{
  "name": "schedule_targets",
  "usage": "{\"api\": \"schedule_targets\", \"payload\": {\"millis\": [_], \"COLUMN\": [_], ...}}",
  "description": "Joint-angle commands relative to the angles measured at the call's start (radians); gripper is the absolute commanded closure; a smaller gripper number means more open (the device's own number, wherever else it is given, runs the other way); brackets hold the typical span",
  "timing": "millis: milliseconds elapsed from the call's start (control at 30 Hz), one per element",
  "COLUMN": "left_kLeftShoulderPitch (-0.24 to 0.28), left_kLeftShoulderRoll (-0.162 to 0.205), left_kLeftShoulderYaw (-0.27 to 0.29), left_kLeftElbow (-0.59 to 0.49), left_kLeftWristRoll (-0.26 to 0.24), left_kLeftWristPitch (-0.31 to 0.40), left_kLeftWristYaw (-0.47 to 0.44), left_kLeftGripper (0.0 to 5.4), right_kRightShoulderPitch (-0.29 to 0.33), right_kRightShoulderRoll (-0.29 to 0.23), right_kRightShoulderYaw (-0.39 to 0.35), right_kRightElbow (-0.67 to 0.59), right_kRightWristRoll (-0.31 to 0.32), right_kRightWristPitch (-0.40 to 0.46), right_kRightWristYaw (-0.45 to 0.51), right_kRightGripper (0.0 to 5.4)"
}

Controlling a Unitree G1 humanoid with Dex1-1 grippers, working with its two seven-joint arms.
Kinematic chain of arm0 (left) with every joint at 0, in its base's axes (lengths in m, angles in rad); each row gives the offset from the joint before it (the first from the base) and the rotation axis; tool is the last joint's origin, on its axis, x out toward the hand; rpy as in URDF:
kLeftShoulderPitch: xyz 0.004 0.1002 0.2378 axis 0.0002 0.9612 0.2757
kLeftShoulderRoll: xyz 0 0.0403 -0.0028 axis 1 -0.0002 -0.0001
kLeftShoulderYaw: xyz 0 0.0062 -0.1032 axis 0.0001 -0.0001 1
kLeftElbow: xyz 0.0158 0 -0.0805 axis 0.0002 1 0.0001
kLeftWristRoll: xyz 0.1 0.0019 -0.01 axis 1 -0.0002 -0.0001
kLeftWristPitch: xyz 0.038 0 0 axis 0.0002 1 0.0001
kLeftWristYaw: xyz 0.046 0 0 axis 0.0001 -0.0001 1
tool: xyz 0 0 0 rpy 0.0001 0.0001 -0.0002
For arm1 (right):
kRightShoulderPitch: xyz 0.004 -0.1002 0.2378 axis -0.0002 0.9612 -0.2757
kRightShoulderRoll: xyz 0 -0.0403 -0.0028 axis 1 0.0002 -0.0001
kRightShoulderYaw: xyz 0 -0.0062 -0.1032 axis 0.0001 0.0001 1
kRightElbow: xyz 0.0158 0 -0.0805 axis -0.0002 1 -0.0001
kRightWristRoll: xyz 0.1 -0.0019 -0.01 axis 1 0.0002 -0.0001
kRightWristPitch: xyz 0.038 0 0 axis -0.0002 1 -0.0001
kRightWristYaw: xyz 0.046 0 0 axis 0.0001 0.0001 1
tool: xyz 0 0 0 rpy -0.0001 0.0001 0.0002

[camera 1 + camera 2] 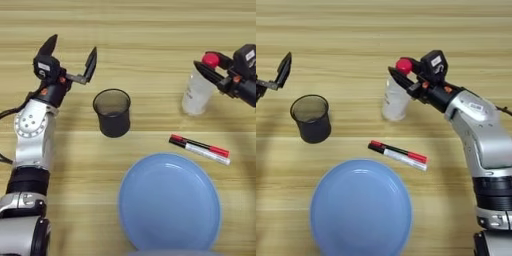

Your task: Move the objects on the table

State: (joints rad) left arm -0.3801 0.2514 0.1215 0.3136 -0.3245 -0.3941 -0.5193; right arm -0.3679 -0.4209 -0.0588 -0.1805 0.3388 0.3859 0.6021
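A wooden table is filling the view. The right gripper is holding the neck of an upright bottle, just under its red cap. The left gripper is hovering with fingers spread wide, just beyond a dark cup. A marker is lying between the bottle and a blue plate.

Left hand hovers with fingers spread wide; right hand holds a bottle, fingers closed.
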Motion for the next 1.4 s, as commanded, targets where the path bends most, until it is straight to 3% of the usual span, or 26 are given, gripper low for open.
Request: {"api": "schedule_targets", "payload": {"millis": [33, 233, 567, 1067, 1400], "left_kLeftShoulderPitch": [0.047, 0.105, 0.172, 0.2, 0.189], "left_kLeftShoulderRoll": [0.039, 0.074, 0.081, 0.078, 0.072], "left_kLeftShoulderYaw": [-0.033, -0.092, -0.186, -0.279, -0.322], "left_kLeftElbow": [-0.119, -0.245, -0.334, -0.362, -0.363], "left_kLeftWristRoll": [-0.09, -0.135, -0.116, -0.108, -0.111], "left_kLeftWristPitch": [0.137, 0.224, 0.255, 0.286, 0.315], "left_kLeftWristYaw": [-0.125, -0.283, -0.423, -0.521, -0.548], "left_kLeftGripper": [0.0, 0.0, 0.0, 0.0, 0.0], "right_kRightShoulderPitch": [-0.014, -0.003, 0.017, 0.027, 0.022], "right_kRightShoulderRoll": [-0.029, -0.052, -0.099, -0.106, -0.094], "right_kRightShoulderYaw": [-0.007, 0.004, 0.019, 0.086, 0.124], "right_kRightElbow": [-0.054, -0.114, -0.242, -0.393, -0.445], "right_kRightWristRoll": [0.022, 0.035, 0.097, 0.232, 0.267], "right_kRightWristPitch": [0.014, 0.04, 0.085, 0.176, 0.198], "right_kRightWristYaw": [0.022, 0.056, 0.13, 0.186, 0.173], "right_kRightGripper": [3.54, 3.54, 3.54, 3.54, 3.54]}}
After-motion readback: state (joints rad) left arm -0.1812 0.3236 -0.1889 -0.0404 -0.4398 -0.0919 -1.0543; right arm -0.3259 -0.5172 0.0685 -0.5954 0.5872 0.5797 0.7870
